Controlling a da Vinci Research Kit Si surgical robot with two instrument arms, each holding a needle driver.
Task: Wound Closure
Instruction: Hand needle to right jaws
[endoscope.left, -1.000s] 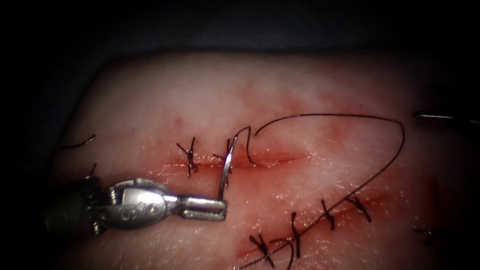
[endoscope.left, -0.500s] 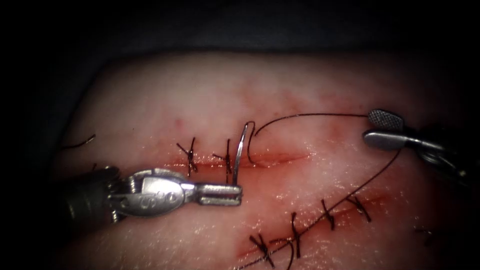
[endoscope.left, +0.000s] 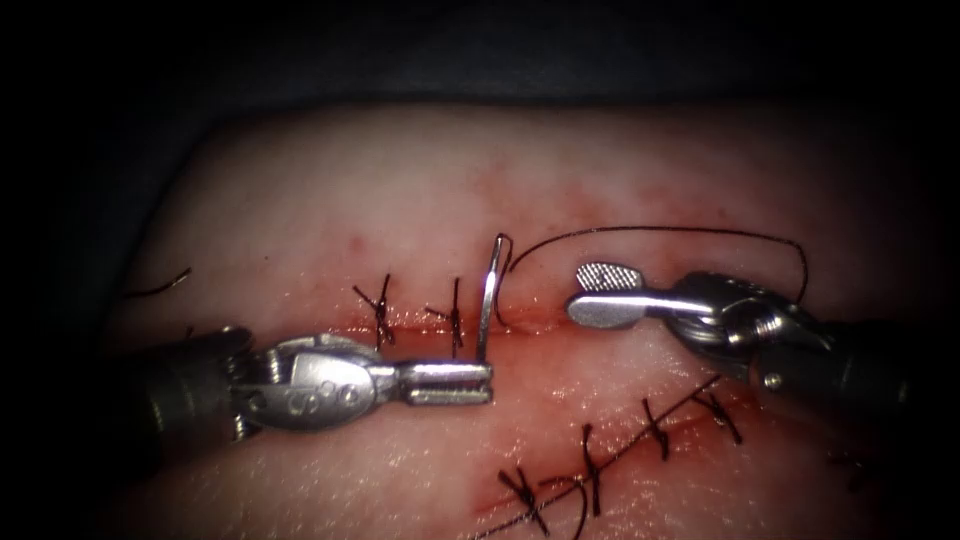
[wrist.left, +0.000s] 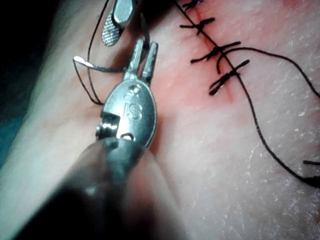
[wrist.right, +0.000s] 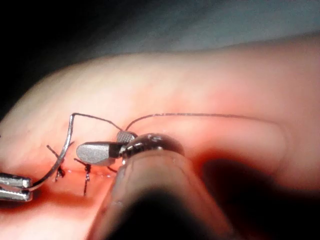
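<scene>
Needle (endoscope.left: 487, 300) in left tool's (endoscope.left: 478, 382) closed jaws (seemingly clear of tissue (endoscope.left: 330, 200)), right tool (endoscope.left: 598, 292) agape, empty.

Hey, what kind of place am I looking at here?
Likely a surgical suturing practice bench: a slab of tissue with a stitched cut, the left end effector holding a curved needle near its point end, the right end effector open nearby, holding nothing.

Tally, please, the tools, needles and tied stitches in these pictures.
Tools: 2 (left tool shut on the needle near its tip; right tool open, empty)
Needles: 1 (clear of the tissue, over the cut)
Stitches: 6
Total: 9
</scene>
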